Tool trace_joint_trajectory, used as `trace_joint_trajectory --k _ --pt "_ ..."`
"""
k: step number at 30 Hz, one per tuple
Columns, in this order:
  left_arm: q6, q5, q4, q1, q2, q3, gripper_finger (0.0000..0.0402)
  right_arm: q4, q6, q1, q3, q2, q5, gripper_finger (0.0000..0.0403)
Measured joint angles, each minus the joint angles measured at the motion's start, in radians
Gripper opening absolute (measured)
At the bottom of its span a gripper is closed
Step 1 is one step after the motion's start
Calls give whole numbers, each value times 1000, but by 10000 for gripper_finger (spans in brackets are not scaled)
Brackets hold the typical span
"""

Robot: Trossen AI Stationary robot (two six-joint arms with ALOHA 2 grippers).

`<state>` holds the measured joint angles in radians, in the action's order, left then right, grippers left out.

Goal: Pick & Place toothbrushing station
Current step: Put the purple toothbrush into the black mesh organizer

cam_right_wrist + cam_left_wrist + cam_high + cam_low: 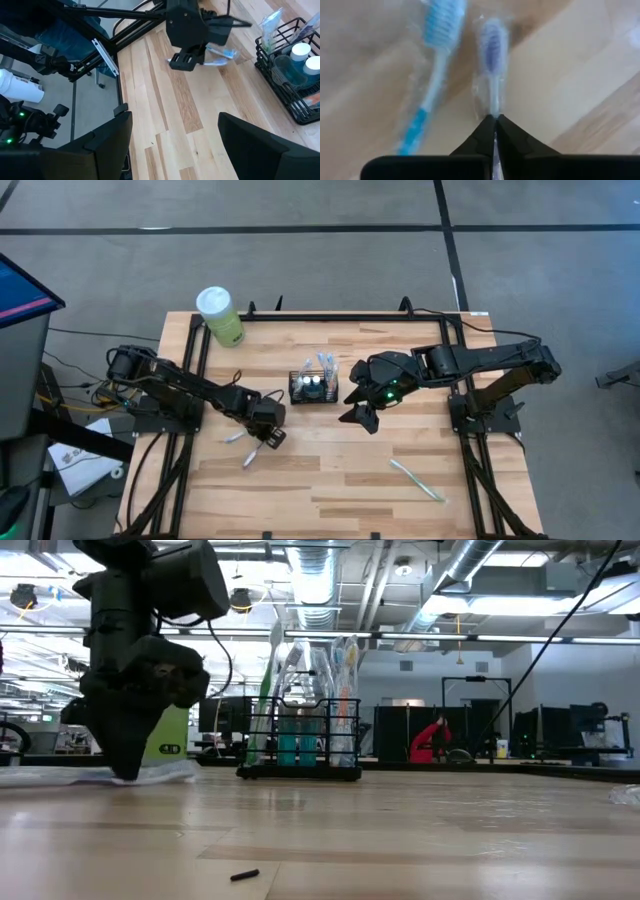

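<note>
The toothbrushing station (313,388), a small black wire caddy with brushes and tubes standing in it, sits mid-table; it also shows in the low view (300,745) and the right wrist view (292,75). Left of it, two plastic-wrapped toothbrushes lie flat on the wood: one with blue bristles (436,60) and one with purple bristles (492,45). My left gripper (268,435) points down onto the table and is shut on the purple-bristled one. My right gripper (362,418) hovers open just right of the caddy, above the table, holding nothing. My left gripper pinches the wrapped purple-bristled toothbrush between its two fingertips at the neck just behind the head (494,109). The fingers come from above, pointing steeply down (125,765). The brush lies on the table, its head reaching out past the fingertips.
A green canister with a white lid (220,315) stands at the table's far left corner. Another wrapped toothbrush (415,480) lies near the front right. A small dark piece (244,876) lies on the wood close to the low camera.
</note>
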<state>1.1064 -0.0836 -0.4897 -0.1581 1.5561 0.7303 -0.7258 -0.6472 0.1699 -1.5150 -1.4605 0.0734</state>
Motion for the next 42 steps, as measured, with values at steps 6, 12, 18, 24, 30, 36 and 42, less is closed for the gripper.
trace_joint_trajectory --k 6,12,18,24,30,36,42 --pt "0 50 1 3 -42 -2 1 0 0 0 0 0 0 286" --pt "-2 38 3 -8 -44 -2 1 0 0 0 0 0 -4 286" --pt "7 33 6 -26 -117 -1 1 0 0 0 0 0 -4 286" --pt "47 64 -12 -27 -244 -1 1 0 0 0 0 0 -5 286" --pt "41 191 -17 -26 -373 0 0 -1 1 0 0 0 -22 286" --pt "-62 364 -2 -11 -474 1 0 -3 2 -8 0 0 -22 286" --pt "-245 491 80 40 -504 1 0 -10 2 -8 0 0 -22 286"
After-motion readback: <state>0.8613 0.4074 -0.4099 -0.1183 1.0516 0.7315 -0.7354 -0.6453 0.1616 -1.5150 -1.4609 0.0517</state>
